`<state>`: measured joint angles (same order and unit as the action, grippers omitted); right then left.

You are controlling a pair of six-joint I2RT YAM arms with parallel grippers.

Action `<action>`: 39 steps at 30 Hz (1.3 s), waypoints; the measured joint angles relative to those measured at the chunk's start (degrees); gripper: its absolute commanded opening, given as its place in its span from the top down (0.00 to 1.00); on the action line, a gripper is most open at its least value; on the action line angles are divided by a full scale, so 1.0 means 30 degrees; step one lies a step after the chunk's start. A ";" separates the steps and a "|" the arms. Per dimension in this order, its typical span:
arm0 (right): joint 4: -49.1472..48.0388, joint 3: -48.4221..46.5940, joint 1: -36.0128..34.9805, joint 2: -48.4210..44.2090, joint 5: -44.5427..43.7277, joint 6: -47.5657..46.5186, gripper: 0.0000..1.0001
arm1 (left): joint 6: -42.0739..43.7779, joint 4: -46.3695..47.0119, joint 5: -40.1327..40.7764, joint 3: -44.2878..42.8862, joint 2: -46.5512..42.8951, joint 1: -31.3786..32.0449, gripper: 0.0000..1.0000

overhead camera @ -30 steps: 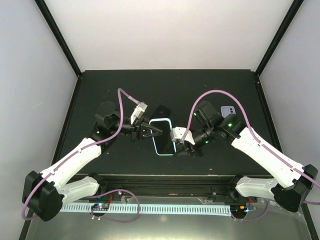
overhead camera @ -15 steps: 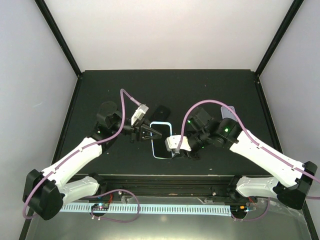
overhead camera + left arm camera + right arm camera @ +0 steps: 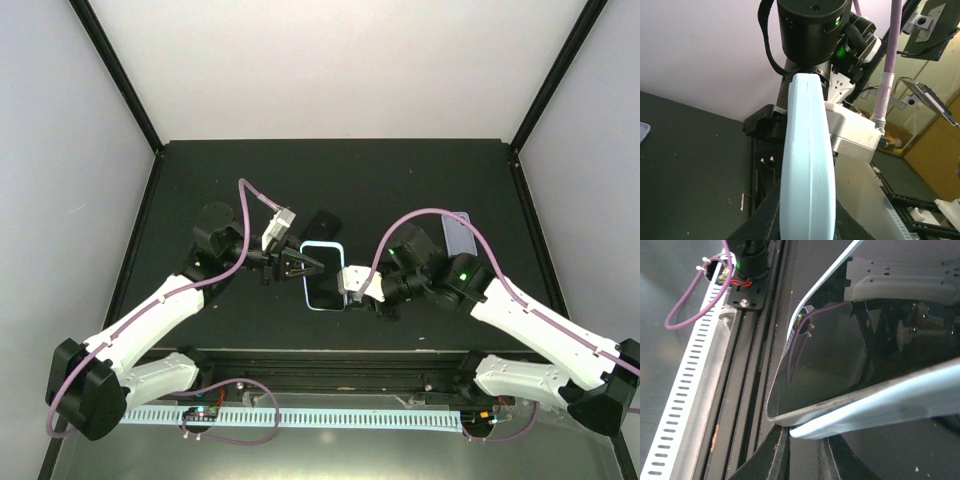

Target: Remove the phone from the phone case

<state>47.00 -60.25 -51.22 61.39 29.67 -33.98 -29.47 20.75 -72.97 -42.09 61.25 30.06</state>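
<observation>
Phone part-way out of its case, mid-worktop, with a tool on each side.

In the right wrist view one corner of the glossy black-screened phone (image 3: pixel 825 360) stands proud of the pale blue rubbery phone case (image 3: pixel 880 395), a gap showing between them. The other corners appear seated, though they are poorly seen, so most of the peeling is left. The left tool (image 3: pixel 303 263) is clamped on the case's left edge, and the right tool (image 3: pixel 350 287) pinches its near right corner lip. The matte black worktop (image 3: pixel 250 180) also carries a lilac phone-shaped item (image 3: pixel 455 228) and a small flat black piece (image 3: pixel 320 221). Plain white walls enclose it.
</observation>
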 measured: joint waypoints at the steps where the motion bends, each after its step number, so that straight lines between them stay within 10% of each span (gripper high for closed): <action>1: -0.0335 0.0233 0.0022 -0.0124 -0.0204 0.0226 0.85 | 0.0146 -0.0058 0.0058 0.0000 0.0000 0.0000 0.98; 26: 0.0000 0.0291 0.2871 0.0699 0.1763 -0.0568 0.85 | 0.0911 -0.0423 0.2193 -0.0087 0.0452 0.0474 0.98; 39: 0.0481 -0.1253 0.4867 0.2018 0.2273 0.2900 0.68 | 0.1486 -0.1013 0.3279 -0.0605 0.0474 0.0648 0.98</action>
<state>48.45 -64.01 -36.62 67.44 36.49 -25.28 -25.02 17.72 -63.13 -43.90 62.67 32.01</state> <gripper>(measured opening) 0.297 0.130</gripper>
